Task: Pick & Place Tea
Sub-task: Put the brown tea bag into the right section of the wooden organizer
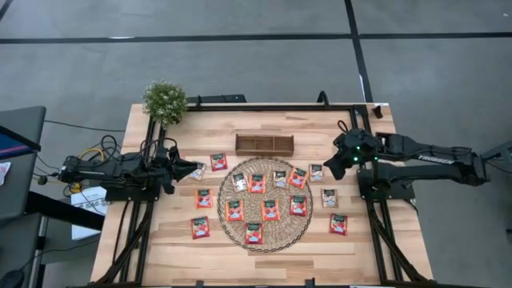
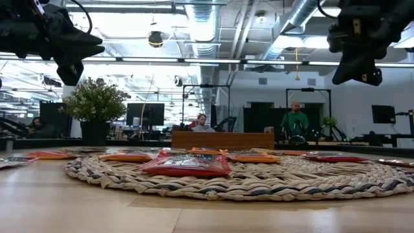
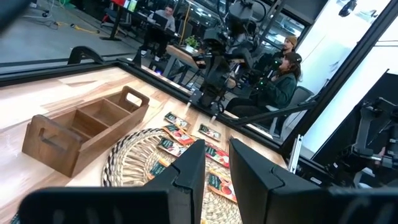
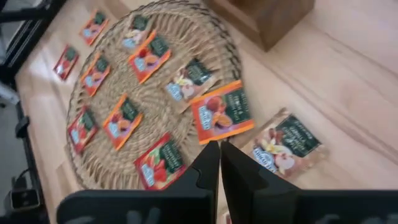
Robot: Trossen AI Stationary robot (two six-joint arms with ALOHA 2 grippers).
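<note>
Several small square tea sachets, mostly red-orange (image 1: 257, 183) and a few pale beige (image 1: 329, 198), lie flat on a round woven mat (image 1: 284, 234) and on the wood around it. My right gripper (image 4: 219, 163) hangs shut above the table's right side, slanting down over a red-orange sachet (image 4: 222, 115) at the mat's edge and a beige one (image 4: 288, 144) on the wood; it touches neither. My left gripper (image 3: 216, 168) waits at the table's left side, level, open, with nothing between its fingers; a pale sachet (image 1: 198, 171) lies below its tips.
A small wooden tray with compartments (image 1: 264, 144) stands beyond the mat's far edge. A potted plant (image 1: 165, 100) sits at the far left corner. Bare wood shows along the near edge. In the low view, people sit at desks in the room behind.
</note>
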